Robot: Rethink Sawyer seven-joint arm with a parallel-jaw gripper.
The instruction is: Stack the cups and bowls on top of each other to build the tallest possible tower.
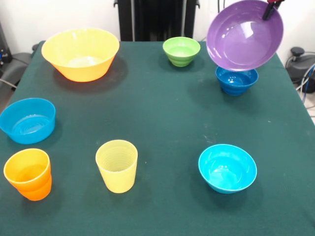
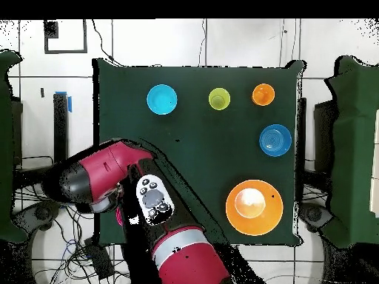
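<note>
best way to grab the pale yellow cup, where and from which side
Probably by the rim, from straight above. The pale yellow cup stands upright and open-mouthed, so one finger could go inside and one outside its thin wall. It stands apart from the orange cup and cyan bowl, leaving room to descend.

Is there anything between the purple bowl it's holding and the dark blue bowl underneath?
Nothing visible. The purple bowl hangs tilted from the pincer at its upper rim, its lower edge just above the dark blue bowl. Whether they touch cannot be told. The green bowl sits off to the side.
</note>
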